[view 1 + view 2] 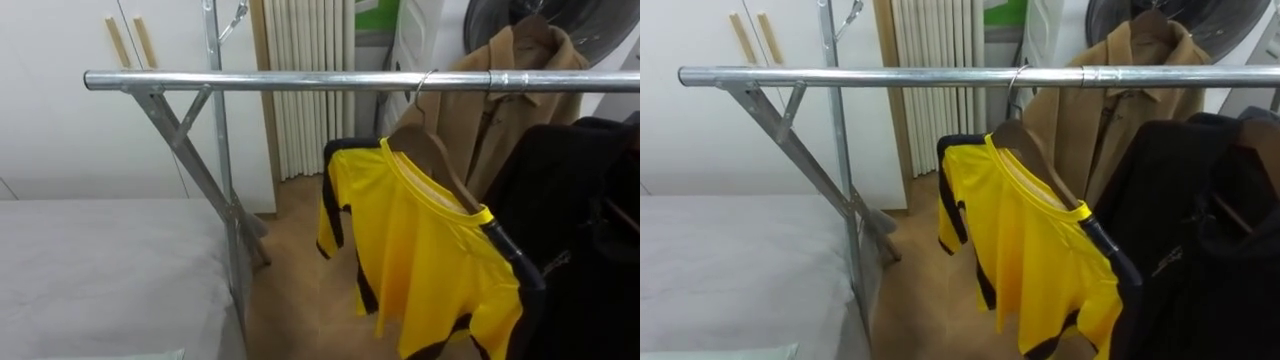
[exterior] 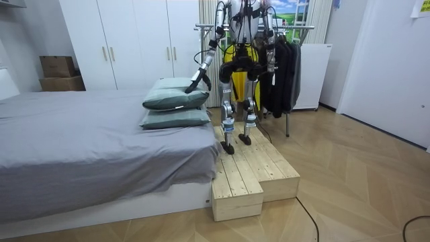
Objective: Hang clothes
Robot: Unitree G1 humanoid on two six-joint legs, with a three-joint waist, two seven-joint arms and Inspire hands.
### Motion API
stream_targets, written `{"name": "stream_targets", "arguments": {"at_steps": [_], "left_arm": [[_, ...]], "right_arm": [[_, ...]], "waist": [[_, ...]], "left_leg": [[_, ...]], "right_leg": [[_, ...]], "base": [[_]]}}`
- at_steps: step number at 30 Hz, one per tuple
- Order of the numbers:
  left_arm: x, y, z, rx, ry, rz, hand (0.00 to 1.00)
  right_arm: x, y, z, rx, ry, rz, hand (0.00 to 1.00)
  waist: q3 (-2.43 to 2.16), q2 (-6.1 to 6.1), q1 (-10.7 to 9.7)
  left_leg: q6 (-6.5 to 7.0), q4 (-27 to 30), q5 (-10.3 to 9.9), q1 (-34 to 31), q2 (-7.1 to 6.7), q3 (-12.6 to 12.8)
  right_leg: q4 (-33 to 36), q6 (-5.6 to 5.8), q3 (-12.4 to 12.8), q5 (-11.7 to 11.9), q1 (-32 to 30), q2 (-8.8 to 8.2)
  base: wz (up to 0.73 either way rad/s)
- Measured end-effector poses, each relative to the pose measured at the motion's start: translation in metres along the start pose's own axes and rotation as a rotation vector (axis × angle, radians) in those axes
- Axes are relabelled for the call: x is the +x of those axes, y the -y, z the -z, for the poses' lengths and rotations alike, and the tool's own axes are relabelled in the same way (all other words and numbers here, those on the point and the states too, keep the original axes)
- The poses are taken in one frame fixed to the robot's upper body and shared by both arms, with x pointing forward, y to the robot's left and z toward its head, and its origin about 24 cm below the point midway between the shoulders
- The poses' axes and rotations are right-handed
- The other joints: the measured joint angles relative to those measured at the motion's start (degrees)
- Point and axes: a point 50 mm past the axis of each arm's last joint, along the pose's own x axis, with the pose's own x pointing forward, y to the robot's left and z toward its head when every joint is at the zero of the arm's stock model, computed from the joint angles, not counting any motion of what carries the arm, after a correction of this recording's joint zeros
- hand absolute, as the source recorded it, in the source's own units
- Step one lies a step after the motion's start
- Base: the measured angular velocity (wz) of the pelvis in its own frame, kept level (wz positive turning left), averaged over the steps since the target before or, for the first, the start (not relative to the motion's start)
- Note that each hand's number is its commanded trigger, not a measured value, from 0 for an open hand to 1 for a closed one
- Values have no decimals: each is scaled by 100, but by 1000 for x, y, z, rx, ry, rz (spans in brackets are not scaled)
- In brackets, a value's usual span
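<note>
A yellow long-sleeved shirt with black trim point(image 1: 430, 260) hangs on a brown wooden hanger point(image 1: 432, 152) whose hook sits over the horizontal silver metal rail point(image 1: 300, 81). Further right along the rail hang a tan coat point(image 1: 500, 105) and a black garment point(image 1: 585, 230). Below the rail's left end lies the grey-covered bed point(image 1: 90, 270). The robot stands facing the rail on a pale wooden platform point(image 2: 248, 168). Its left hand point(image 2: 194, 83) reaches away from the rail over the green-grey pillows point(image 2: 176, 101), and I cannot tell whether it is wide or closed.
</note>
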Motion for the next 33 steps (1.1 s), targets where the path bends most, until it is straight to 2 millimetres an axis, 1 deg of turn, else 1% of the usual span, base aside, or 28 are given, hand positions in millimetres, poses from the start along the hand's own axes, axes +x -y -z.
{"name": "stream_targets", "arguments": {"at_steps": [3, 4, 6, 10, 18, 22, 33], "left_arm": [[0, 0, 0, 2, -1, 5, 0], [0, 0, 0, 2, -2, 6, 0], [0, 0, 1, 3, -4, 7, 0], [0, 0, 1, 3, -5, 6, 0], [0, 0, 1, 4, -6, 6, 0], [0, 0, 1, 4, -8, -1, 0], [0, -1, 1, 3, -8, -5, 0]], "right_arm": [[0, 0, -1, 0, 0, 6, 0], [0, 0, -1, 0, -1, 7, 0], [0, -1, -1, 0, -2, 6, 0], [1, -2, -1, 0, -19, -1, 0], [1, -2, 1, 3, -39, 1, 0], [1, -3, 2, 1, -41, 1, 0], [1, -3, 1, -32, -40, -1, 0]], "waist": [[3, 5, 3], [19, -15, 8], [20, -18, 13], [8, -44, 16], [3, -55, 17], [-5, -80, 16], [-9, -93, 26]], "left_leg": [[0, -1, 0, 19, 1, 0], [0, -8, 0, 30, 1, -1], [0, -17, -1, 37, 1, -2], [3, -12, -3, 56, 0, -17], [4, -9, -3, 77, -3, -18], [4, -8, -3, 86, -2, -18], [3, -4, -3, 89, 1, -17]], "right_leg": [[-1, 0, -4, 0, 11, 0], [-1, 0, -15, 0, 28, -1], [-7, 6, -36, -6, 58, -2], [-12, 12, -33, -11, 94, -14], [-9, 12, -49, -11, 97, -15], [-8, 13, -34, -11, 95, -13], [1, 12, -56, -11, 111, -13]], "base": [[0], [0], [0], [2], [0], [0], [0]]}}
